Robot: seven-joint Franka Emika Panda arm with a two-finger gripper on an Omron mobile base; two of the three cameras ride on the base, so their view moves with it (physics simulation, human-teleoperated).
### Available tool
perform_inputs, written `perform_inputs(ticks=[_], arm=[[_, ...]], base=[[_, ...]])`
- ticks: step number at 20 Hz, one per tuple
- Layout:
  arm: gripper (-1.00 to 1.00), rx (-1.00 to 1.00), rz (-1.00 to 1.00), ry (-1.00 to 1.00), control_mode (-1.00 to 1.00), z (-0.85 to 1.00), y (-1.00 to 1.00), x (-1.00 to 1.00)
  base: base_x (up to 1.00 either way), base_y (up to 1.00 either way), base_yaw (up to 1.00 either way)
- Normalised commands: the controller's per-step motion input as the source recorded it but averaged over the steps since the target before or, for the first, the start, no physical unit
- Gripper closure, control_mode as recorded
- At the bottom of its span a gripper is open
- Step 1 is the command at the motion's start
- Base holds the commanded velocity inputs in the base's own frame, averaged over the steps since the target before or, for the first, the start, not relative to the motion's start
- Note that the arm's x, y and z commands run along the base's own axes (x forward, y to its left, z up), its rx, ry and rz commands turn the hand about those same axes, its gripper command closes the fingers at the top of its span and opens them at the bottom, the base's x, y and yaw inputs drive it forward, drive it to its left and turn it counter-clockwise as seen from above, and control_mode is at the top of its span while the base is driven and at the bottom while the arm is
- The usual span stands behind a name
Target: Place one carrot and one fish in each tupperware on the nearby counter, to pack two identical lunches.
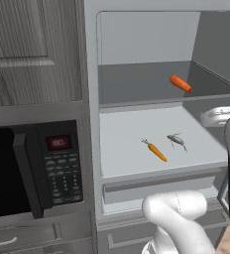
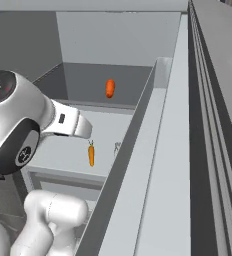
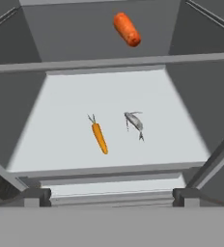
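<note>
A slim carrot [image 3: 99, 137] with green leaves lies on the pale lower shelf [image 3: 61, 125], also in the left base view [image 1: 156, 151] and the right base view [image 2: 91, 155]. Just right of it lies a small grey fish [image 3: 134, 123] [image 1: 177, 141], half hidden by the open door in the right base view [image 2: 116, 147]. A stubby orange carrot [image 3: 127, 29] [image 1: 181, 84] [image 2: 110, 88] rests on the darker upper shelf. My gripper [image 3: 111, 197] hangs in front of the lower shelf, open and holding nothing, well short of the food. The tupperware and the counter are out of view.
The shelves sit in an open grey compartment with side walls [image 3: 201, 101] close on both sides. A drawer front [image 1: 156, 186] lies below the lower shelf. A black microwave [image 1: 32, 168] stands to the left, under dark wood-grain doors [image 1: 32, 49].
</note>
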Motion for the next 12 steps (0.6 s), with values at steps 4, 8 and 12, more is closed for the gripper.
perform_inputs(ticks=[4,8,12], arm=[[-1.00,0.00,0.00,0.00,-1.00,0.36,-0.02,0.40],[-1.00,-0.01,-0.02,0.00,-1.00,0.20,0.00,0.50],[-1.00,-0.02,-0.02,0.00,-1.00,0.00,-0.01,0.54]], base=[[0.00,0.00,0.00],[0.00,0.00,0.00],[0.00,0.00,0.00]])
